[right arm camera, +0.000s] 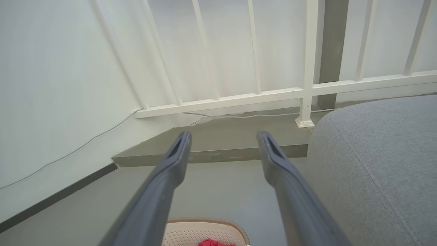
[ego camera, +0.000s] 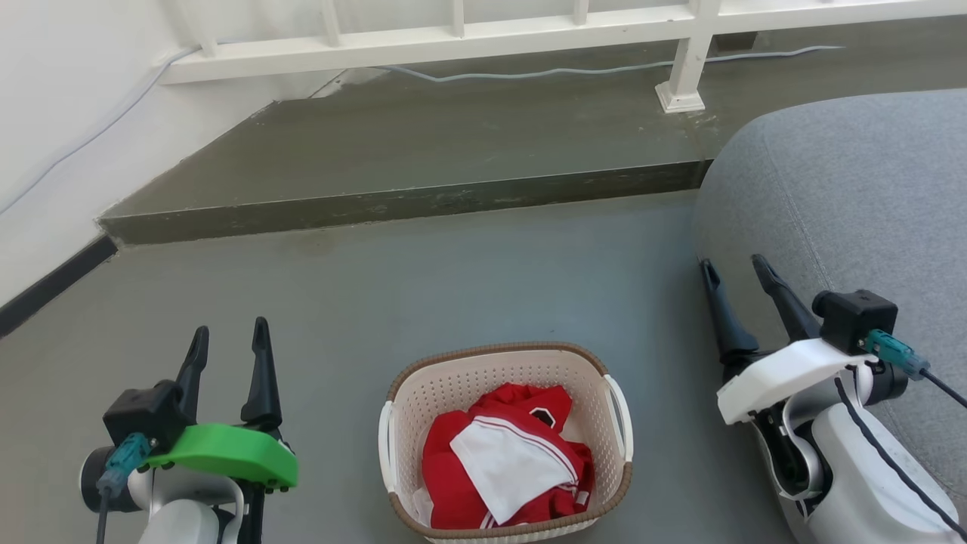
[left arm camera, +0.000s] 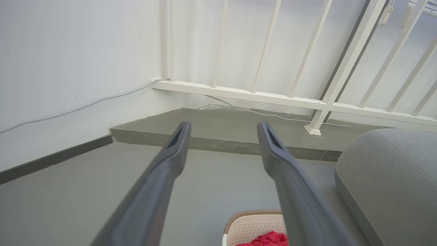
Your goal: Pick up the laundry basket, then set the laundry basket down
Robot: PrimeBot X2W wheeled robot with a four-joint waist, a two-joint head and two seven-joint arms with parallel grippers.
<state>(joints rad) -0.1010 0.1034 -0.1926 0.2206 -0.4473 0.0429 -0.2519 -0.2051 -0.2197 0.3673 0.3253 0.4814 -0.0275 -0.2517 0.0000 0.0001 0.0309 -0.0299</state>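
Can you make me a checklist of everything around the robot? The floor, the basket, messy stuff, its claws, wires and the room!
Surface: smooth grey floor.
Job's things: laundry basket stands on the floor between the grippers, untouched; red and white clothes lie inside it.
Clutter: nothing seen.
Grippers: left gripper open, holding nothing, left of the basket; right gripper open, holding nothing, right of it by the grey cushion.
Cables: thin grey cable runs along the raised step; a dark wrist cable leaves the right arm.
Surroundings: white wall, white railing.
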